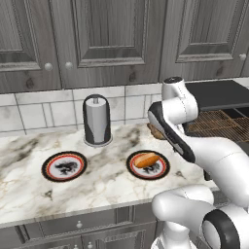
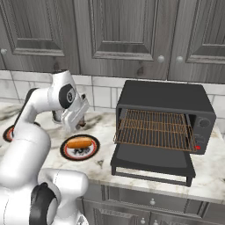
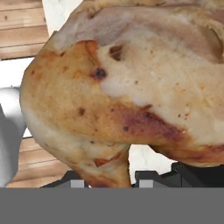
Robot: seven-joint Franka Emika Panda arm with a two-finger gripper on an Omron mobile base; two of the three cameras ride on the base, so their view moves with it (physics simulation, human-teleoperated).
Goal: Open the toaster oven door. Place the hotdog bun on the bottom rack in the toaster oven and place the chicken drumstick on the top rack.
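The drumstick (image 3: 127, 87) is right up against the hand camera, browned skin looming huge, and it sits between the finger tips at the bottom of that view, so the gripper (image 3: 131, 177) looks pinched on it, jaws mostly closed around the meat. From the left base view you can see a bit of the brown drumstick (image 1: 155, 131) poking out behind the arm, up off the counter (image 1: 29, 160) near the back wall. In the right base view the gripper (image 2: 79, 125) hangs just above and behind the bun's plate (image 2: 66, 151), well left of the oven (image 2: 165, 99). The bun (image 1: 146, 159) is lying on its plate, not touched as far as I can tell. A second plate (image 1: 64, 166) further left has nothing on it, guessing that's where the drumstick came from. The door (image 2: 151, 160) is already down flat, and a rack (image 2: 154, 127) is pulled out over it; I can't really tell top from bottom rack from here. So I'd say door done, drumstick picked up but not yet placed, bun not started. A paper towel holder (image 1: 97, 119) stands behind the plates.
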